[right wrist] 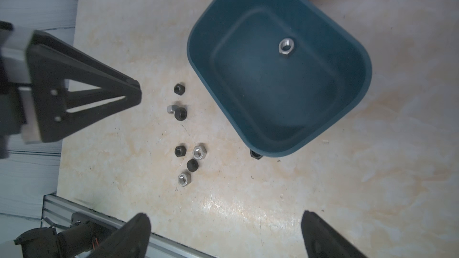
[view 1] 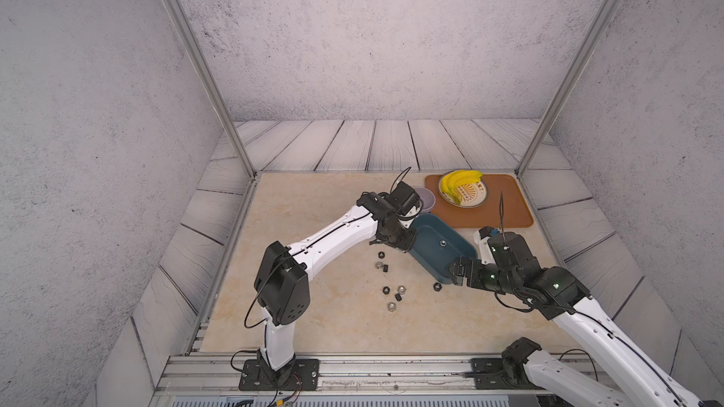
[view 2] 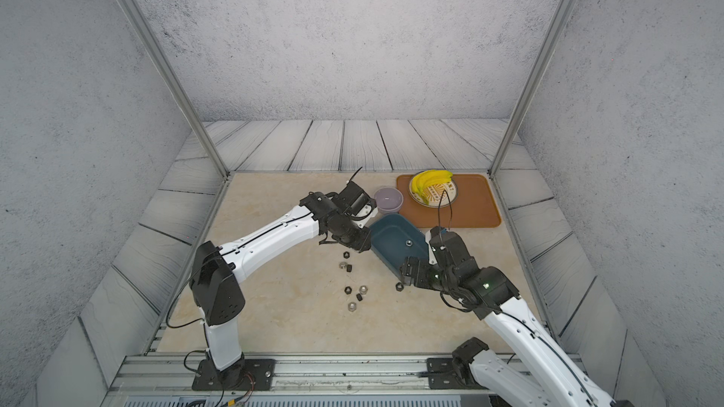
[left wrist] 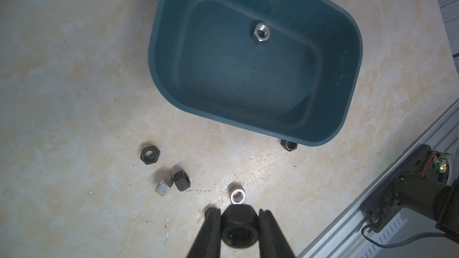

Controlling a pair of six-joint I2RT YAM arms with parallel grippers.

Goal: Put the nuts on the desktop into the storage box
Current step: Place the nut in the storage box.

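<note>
By my judgement the task is sitting at an early stage; only one silvery nut (left wrist: 260, 33) is lying inside the storage box (left wrist: 161, 45), flat on its floor and towards one long side; the left gripper (left wrist: 238, 213) is pinching a black nut (left wrist: 239, 229) between jaws drawn nearly together, and it is hanging over the desktop (left wrist: 74, 95) just short of the box, so that nut is being carried but is not yet delivered; the right gripper (right wrist: 224, 219) is standing spread wide with nothing between its fingers, and in both top views it is hovering by the box's nearer corner; the loose nuts (right wrist: 180, 150) are lying on the desktop beside the box, eight as far as I am counting; seven of them are scattered in a loose line, black and silvery mixed, two of them touching as a pair; the eighth, a dark corner nut (right wrist: 255, 155), is sitting tight against the box's outer wall and is partly hidden by the rim; so one nut is looking done, one is in transit, and the bulk of the work is waiting.
</note>
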